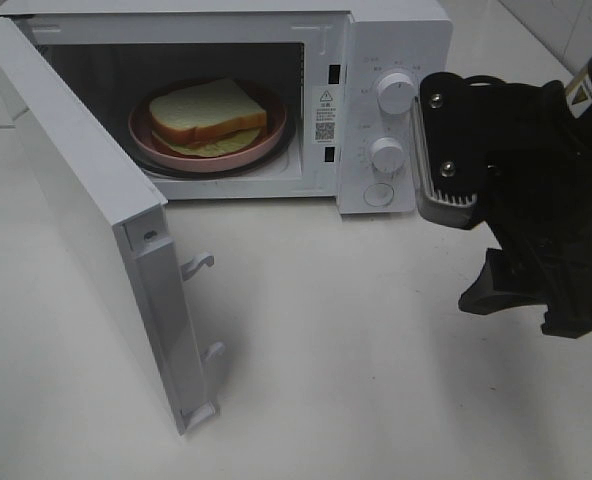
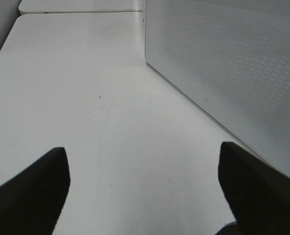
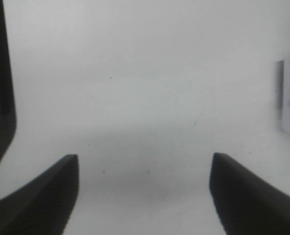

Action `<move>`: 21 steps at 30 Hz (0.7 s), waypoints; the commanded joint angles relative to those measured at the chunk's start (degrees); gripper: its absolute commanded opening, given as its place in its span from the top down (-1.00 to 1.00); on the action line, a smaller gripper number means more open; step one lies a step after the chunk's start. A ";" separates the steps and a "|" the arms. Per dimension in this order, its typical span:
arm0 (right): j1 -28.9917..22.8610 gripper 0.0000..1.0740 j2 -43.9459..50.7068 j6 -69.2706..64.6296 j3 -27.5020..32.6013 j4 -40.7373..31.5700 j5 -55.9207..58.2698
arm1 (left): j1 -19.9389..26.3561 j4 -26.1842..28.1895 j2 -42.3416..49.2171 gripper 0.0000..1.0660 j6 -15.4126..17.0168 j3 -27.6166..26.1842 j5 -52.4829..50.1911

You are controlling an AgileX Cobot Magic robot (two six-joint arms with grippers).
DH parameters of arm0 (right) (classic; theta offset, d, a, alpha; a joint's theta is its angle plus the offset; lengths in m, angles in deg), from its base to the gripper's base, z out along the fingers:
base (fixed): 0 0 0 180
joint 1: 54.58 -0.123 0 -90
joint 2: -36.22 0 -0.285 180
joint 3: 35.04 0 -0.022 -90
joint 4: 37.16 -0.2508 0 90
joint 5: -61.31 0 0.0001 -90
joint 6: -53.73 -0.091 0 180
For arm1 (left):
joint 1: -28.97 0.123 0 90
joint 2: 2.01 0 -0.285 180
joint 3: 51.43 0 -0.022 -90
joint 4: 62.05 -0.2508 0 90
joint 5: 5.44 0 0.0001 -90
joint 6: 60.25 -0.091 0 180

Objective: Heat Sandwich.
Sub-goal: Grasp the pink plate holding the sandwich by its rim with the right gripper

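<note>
We see the soft, brown-crusted sandwich [image 1: 208, 118] on a round pink plate [image 1: 266, 148] inside the open microwave [image 1: 396, 40] — apart from the black right gripper [image 3: 144, 196] and left gripper [image 2: 144, 191], both spread wide.

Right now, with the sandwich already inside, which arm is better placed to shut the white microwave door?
Probably left: the left pincer, open, faces the outer side of the swung-out white microwave door; the right pincer sits by the round white dials.

Microwave door [image 1: 86, 220] stands wide open on my left, blocking that side. Bare worktop [image 1: 356, 350] between it and my right claw [image 3: 144, 193], straight into the microwave [image 1: 391, 45].
</note>
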 commanded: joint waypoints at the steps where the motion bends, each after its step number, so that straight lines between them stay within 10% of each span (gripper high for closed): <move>1: -1.60 -0.60 -0.74 1.78 -0.23 4.24 -4.30 | -0.34 0.23 1.03 -0.43 0.06 0.17 -0.69; 21: -6.53 -0.36 -15.53 2.12 -10.83 9.74 -7.79 | -0.34 0.23 1.03 -0.43 0.06 0.17 -0.69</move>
